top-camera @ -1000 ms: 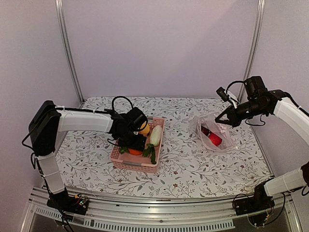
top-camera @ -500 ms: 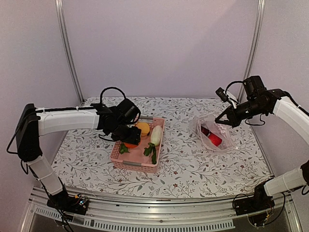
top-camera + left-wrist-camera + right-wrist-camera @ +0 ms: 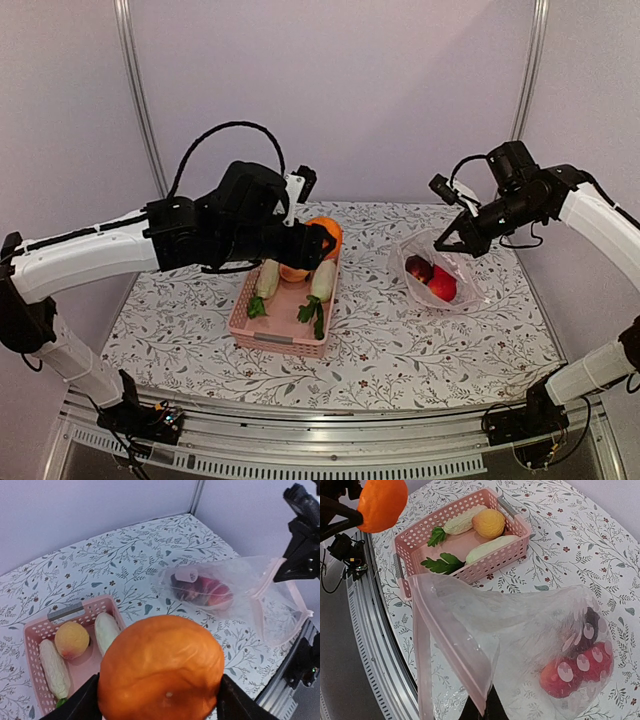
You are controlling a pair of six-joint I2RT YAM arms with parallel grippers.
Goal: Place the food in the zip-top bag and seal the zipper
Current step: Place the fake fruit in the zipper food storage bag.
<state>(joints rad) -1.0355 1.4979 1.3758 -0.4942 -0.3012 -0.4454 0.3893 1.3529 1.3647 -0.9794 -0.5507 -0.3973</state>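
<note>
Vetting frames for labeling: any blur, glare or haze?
Top external: even soft light, no hard shadows or glare. Left wrist: the orange fills the foreground, slightly soft. Right wrist: zip-top bag film hazes the red food inside.

Soft, even, cool light fills all three views; shadows are faint. In the left wrist view the orange (image 3: pixel 160 667), close to the lens at 6 o'clock, looks slightly soft with a pale sheen. In the right wrist view the zip-top bag (image 3: pixel 520 625) carries white glare spots at 4 o'clock; the 8 o'clock corner is dim.
</note>
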